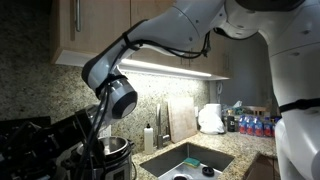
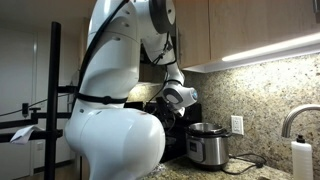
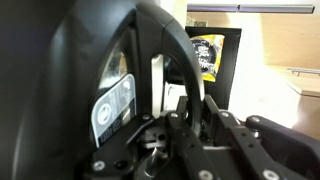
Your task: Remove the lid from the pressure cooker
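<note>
My gripper (image 3: 176,128) is shut on the arched central handle of the black lid (image 3: 60,80), which fills the left of the wrist view and is tilted on edge. The lid (image 2: 167,123) (image 1: 62,135) hangs from the gripper (image 2: 172,102) (image 1: 101,136), lifted off and to the side of the pressure cooker. The pressure cooker (image 2: 207,148) is a brushed steel pot with black trim on the counter; its top rim is open. It also shows in an exterior view (image 1: 118,150), just beside the gripper.
A sink (image 1: 190,160), a soap bottle (image 1: 149,137) and leaning cutting boards (image 1: 180,118) lie beyond the cooker. A faucet (image 2: 296,120) and a wall outlet (image 2: 238,124) are near it. Cabinets hang overhead. A black appliance (image 2: 176,138) stands beside the cooker.
</note>
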You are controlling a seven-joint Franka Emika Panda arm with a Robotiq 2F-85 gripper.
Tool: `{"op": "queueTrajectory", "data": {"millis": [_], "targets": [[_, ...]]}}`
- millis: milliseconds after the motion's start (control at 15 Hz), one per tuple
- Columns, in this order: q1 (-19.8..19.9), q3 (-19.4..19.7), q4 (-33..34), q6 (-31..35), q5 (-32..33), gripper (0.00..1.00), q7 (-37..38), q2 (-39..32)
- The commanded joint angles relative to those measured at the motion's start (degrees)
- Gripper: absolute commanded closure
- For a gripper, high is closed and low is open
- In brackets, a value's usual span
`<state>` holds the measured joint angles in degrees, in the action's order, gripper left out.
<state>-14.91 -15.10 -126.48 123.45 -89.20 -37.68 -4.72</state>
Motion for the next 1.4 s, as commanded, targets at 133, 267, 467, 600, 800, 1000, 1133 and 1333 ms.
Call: {"op": "queueTrajectory", "data": {"millis": [133,267,467,600,800,1000,1133,1333], "targets": [[-0.7,0.5,8.9,-0.6,0.0,0.91,2.4,-7.1],[-0.9,0.7,10.9,-0.3,-0.1,0.91,2.3,-9.3],[-1.1,0.9,13.6,-0.1,-0.2,0.91,2.5,-12.2],[-1.4,1.0,14.9,0.1,0.0,0.91,2.7,-13.6],[-2.3,1.1,16.6,0.9,0.6,0.91,3.3,-15.8],[-3.5,1.2,18.1,2.0,1.2,0.91,4.0,-18.2],[-4.1,1.3,18.8,2.7,1.1,0.91,4.1,-19.3],[-4.6,1.5,19.8,4.1,0.5,0.91,3.3,-20.7]]}}
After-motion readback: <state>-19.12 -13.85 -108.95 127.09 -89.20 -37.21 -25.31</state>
